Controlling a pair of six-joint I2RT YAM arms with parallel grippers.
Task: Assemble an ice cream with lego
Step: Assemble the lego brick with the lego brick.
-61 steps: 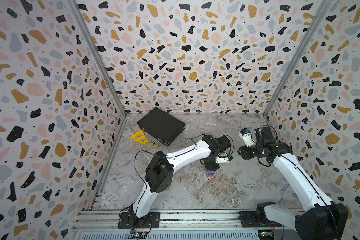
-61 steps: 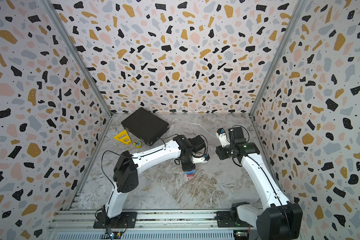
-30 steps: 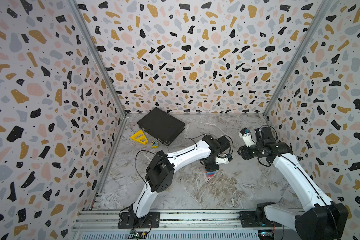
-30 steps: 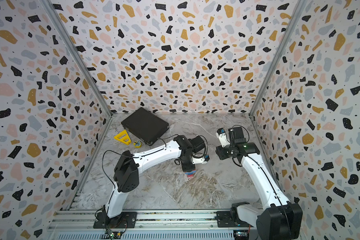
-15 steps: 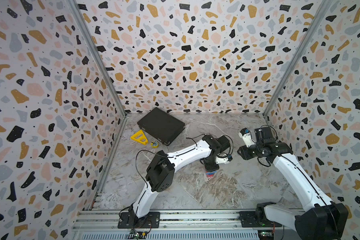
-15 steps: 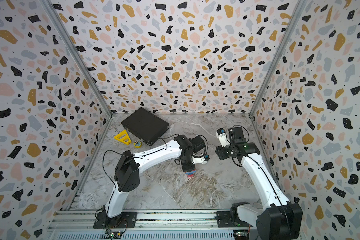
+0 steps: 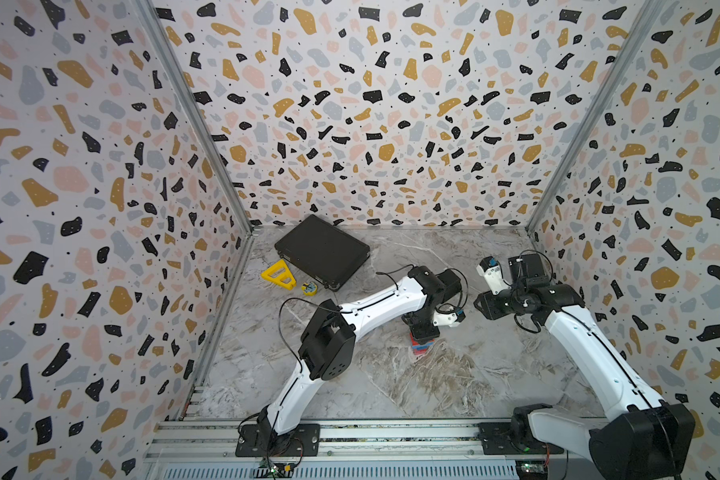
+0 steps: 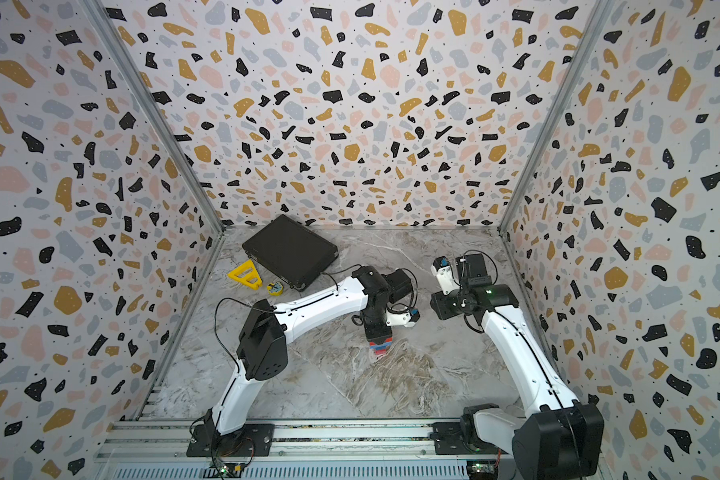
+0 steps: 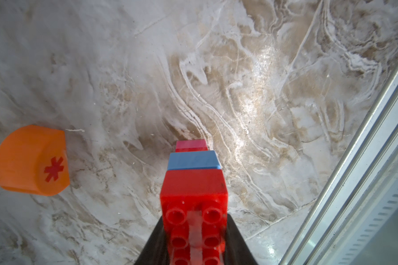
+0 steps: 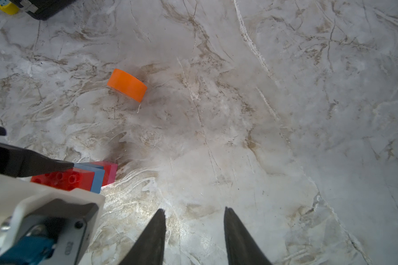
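Partial brick stack (image 7: 421, 345): red, light-blue, red and pink layers, just below centre in a top view. Orange dome (image 9: 30, 160) lies apart from it, unattached, red asterisk showing.

Two arms (image 7: 375, 306) (image 7: 591, 349), one brick stack (image 9: 194, 181), one orange dome (image 9: 30, 160), one black case (image 7: 323, 251), one yellow frame (image 7: 278, 274), one yellow disc (image 7: 309, 288).

The bench (image 10: 285, 114) is bare marble between the parted jaws of the right gripper (image 10: 193, 208) and ahead of them. The only thing in front is the orange dome (image 10: 126, 85), lying alone and well apart from the tips. To one side of this gripper the way is blocked by the left gripper (image 7: 422, 332) and the brick stack (image 10: 85, 176) it clamps. Past that stack's pink end, open marble runs to the metal rail (image 9: 365, 160). The black case (image 7: 323, 251), yellow frame (image 7: 278, 274) and yellow disc (image 7: 309, 288) lie well apart from both grippers.
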